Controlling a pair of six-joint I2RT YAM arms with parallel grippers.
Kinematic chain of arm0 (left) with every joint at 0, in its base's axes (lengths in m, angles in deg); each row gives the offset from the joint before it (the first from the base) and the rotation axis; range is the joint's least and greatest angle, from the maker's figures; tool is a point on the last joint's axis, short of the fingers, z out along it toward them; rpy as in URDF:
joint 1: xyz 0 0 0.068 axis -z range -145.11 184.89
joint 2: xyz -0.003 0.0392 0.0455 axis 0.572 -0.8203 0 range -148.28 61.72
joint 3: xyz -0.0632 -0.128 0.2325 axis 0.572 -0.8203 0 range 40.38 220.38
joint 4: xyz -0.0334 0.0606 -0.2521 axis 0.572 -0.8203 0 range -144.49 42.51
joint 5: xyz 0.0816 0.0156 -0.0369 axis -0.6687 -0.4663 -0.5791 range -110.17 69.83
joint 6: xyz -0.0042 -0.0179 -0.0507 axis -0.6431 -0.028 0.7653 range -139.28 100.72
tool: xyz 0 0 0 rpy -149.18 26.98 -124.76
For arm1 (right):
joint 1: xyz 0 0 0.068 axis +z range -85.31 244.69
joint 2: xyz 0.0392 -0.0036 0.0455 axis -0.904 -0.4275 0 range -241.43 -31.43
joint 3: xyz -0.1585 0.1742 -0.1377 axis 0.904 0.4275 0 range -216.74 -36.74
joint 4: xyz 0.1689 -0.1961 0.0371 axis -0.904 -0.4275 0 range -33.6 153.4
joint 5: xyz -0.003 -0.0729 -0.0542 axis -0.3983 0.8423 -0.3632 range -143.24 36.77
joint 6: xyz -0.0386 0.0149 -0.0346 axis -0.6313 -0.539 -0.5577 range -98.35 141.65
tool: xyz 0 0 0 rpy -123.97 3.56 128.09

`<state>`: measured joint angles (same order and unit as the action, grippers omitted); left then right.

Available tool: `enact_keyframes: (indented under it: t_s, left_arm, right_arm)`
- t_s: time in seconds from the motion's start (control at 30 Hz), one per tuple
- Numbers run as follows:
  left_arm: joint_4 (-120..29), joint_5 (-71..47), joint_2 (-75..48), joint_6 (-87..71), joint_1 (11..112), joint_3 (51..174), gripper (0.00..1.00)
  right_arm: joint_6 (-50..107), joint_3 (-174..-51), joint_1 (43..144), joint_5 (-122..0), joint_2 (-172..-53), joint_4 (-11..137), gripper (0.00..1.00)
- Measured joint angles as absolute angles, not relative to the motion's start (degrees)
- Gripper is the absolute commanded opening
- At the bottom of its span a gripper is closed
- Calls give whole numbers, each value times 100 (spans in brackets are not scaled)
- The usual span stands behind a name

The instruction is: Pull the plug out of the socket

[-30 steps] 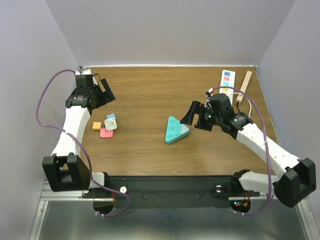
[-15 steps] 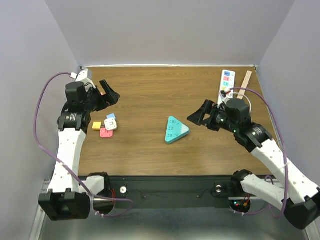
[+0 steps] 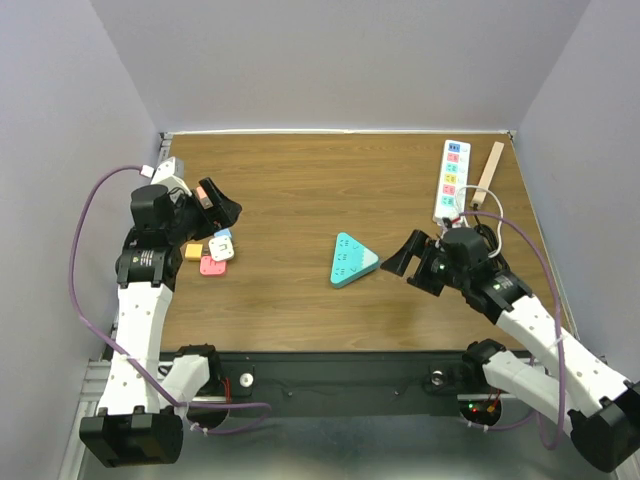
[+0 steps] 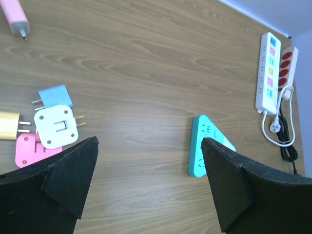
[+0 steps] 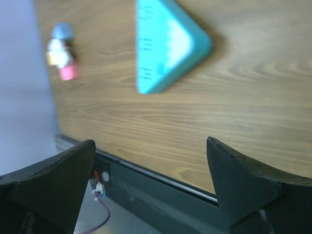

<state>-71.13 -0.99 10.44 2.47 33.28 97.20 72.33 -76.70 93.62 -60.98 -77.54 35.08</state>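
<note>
A teal triangular socket (image 3: 352,260) lies flat at the table's middle; it also shows in the left wrist view (image 4: 207,146) and the right wrist view (image 5: 165,44). No plug shows in it. Loose plugs lie at the left: white (image 3: 221,249), blue (image 3: 222,233), orange (image 3: 193,251) and pink (image 3: 211,266). My left gripper (image 3: 215,205) is open and empty, above and behind these plugs (image 4: 54,126). My right gripper (image 3: 400,262) is open and empty, just right of the teal socket and apart from it.
A white power strip (image 3: 453,178) with coloured outlets and a coiled white cable lies at the back right. A red strip (image 4: 287,61) lies next to it. The table's front edge (image 5: 161,178) shows in the right wrist view.
My left arm has swung nearer and its gripper now points over the loose plugs. My right arm has drawn back toward the near right. Both grippers stay open.
</note>
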Motion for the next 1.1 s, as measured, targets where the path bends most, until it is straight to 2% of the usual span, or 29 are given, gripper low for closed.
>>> enact_keyframes:
  t_s: [0.17, 0.33, 0.53, 0.67, 0.77, 0.8, 0.83, 0.9, 0.93, 1.03, 1.1]
  left_arm:
    - [-7181, -88, 1087, 269, 3328, 9560, 99]
    - [-7200, -93, 1168, 267, 3328, 9383, 99]
    - [-7262, -191, 1208, 254, 3328, 9300, 99]
    - [-7288, -246, 1277, 232, 3328, 9208, 99]
    - [-7305, -283, 1293, 221, 3328, 9145, 99]
    - [-7316, -283, 1293, 221, 3328, 9139, 99]
    - [-7314, -289, 1293, 221, 3328, 9136, 99]
    - [-7310, -294, 1293, 221, 3328, 9136, 99]
    - [-7310, -303, 1293, 219, 3328, 9136, 99]
    - [-7310, -329, 1293, 202, 3328, 9136, 99]
    - [-7310, -353, 1293, 186, 3328, 9136, 99]
  right_arm:
    - [7792, -6866, 9362, -5696, -7918, 3869, 100]
    - [8293, -6390, 9362, -5502, -8655, 5067, 100]
    - [8529, -6414, 9362, -5486, -10182, 6205, 100]
    - [8614, -6659, 9355, -5561, -10801, 6796, 100]
    - [8649, -6831, 9355, -5626, -11231, 7174, 94]
    - [8662, -6873, 9355, -5650, -11328, 7276, 90]
    - [8673, -6927, 9355, -5692, -11496, 7453, 76]
    - [8734, -7017, 9355, -5784, -11739, 7672, 55]
    - [8748, -7041, 9355, -5825, -11876, 7768, 33]
    - [8925, -7113, 9331, -6103, -12005, 8236, 1]
    - [8920, -7218, 9364, -6074, -11920, 8267, 0]
